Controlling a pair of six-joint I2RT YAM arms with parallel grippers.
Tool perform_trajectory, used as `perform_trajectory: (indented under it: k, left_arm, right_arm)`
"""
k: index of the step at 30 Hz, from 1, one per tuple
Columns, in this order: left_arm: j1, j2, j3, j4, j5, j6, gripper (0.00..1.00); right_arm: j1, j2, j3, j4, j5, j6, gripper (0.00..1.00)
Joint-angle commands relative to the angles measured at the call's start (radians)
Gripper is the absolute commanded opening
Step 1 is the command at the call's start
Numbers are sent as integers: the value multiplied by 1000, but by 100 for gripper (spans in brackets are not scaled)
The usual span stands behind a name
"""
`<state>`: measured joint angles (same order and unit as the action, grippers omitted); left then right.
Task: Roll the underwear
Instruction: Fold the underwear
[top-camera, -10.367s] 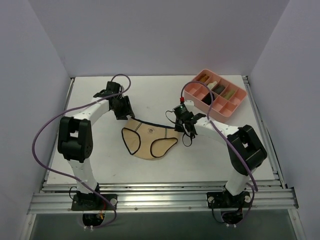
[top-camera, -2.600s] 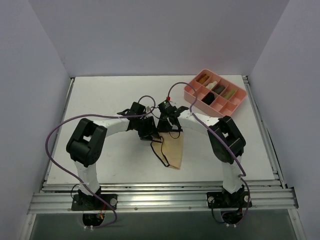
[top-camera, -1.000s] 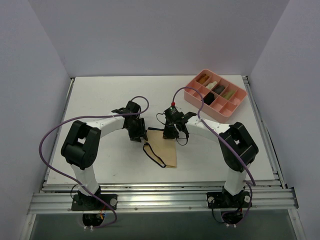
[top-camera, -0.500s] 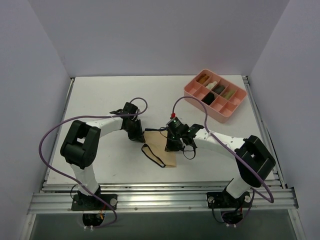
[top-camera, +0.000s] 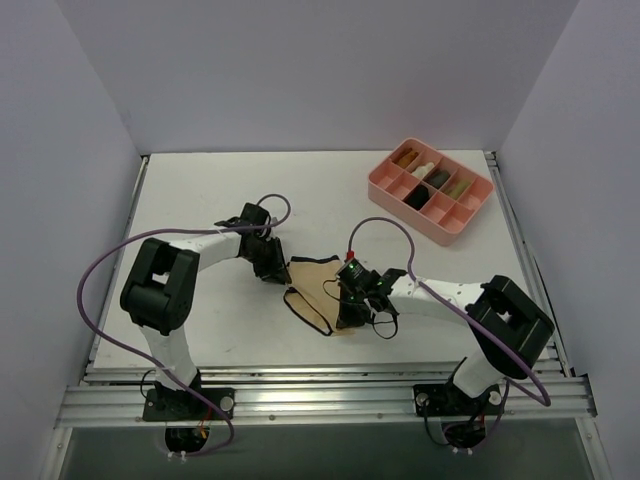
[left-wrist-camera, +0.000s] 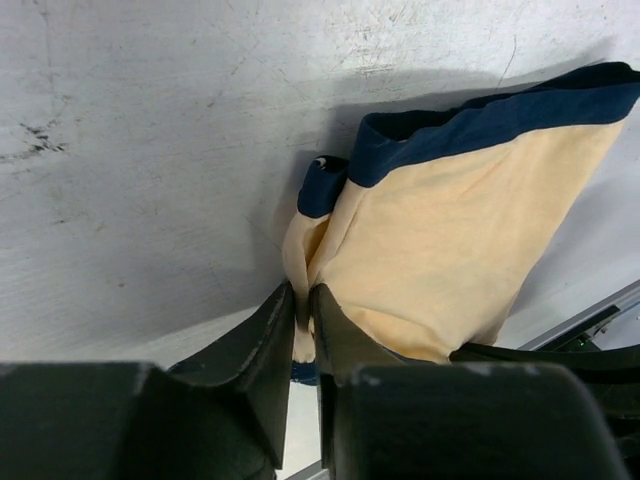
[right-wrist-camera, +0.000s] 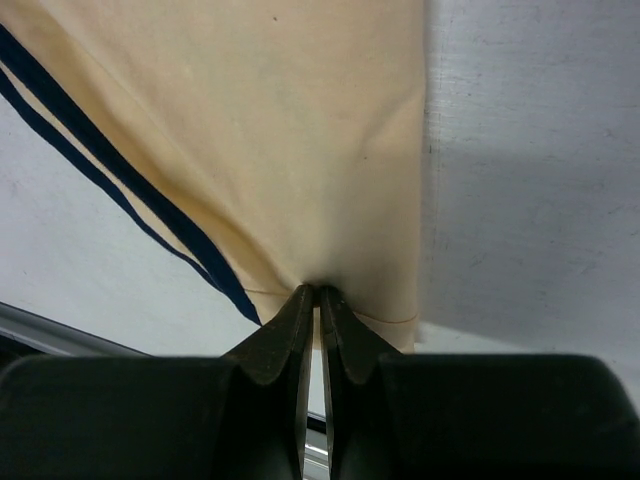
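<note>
Underwear is what both jaws have hold of. Our left jaws are almost closed, with a small bunch of the tan cloth pinched between them, right by the dark trim at one corner. Our right jaws are squeezed tight on a little fold at the other end, and the cloth puckers where they bite. The rest lies folded on the desk, near the middle and well apart from the pink tray.

We think it is very light and very soft. It is floppy, so it will sag wherever we do not hold it. It will not break. It may slip out if the pinch is thin, and it may drag on the desk and come unfolded. We think the best places to hold are the edges with the trim, where the cloth is thicker, one at each end, so the roll comes out even.
</note>
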<state>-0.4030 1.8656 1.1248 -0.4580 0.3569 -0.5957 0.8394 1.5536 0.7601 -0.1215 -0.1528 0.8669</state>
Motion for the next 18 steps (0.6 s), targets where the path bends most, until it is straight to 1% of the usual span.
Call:
perform_trajectory:
  k: [1, 2, 4, 5, 6, 9, 13, 18]
  left_arm:
    - [33, 3, -8, 45, 26, 20, 30]
    - [38, -15, -11, 48, 33, 14, 43]
    - [53, -35, -7, 48, 39, -1, 47]
    - [59, -49, -2, 47, 40, -6, 51]
    - [64, -52, 6, 38, 40, -7, 59]
    - [75, -31, 58, 3, 31, -6, 66]
    - [73, 29, 121, -30, 36, -4, 66]
    - [53, 43, 116, -19, 37, -18, 65]
  right_arm:
    - [13, -15, 21, -69, 48, -9, 5]
    - [15, -13, 51, -82, 62, -15, 6]
    - [18, -13, 80, -118, 75, -37, 7]
    - [18, -13, 106, -128, 85, -40, 7]
    - [23, -13, 120, -147, 90, -46, 7]
    - [23, -9, 163, -168, 102, -60, 9]
    - [24, -3, 191, -178, 108, -60, 11]
    - [20, 2, 222, -202, 142, -75, 13]
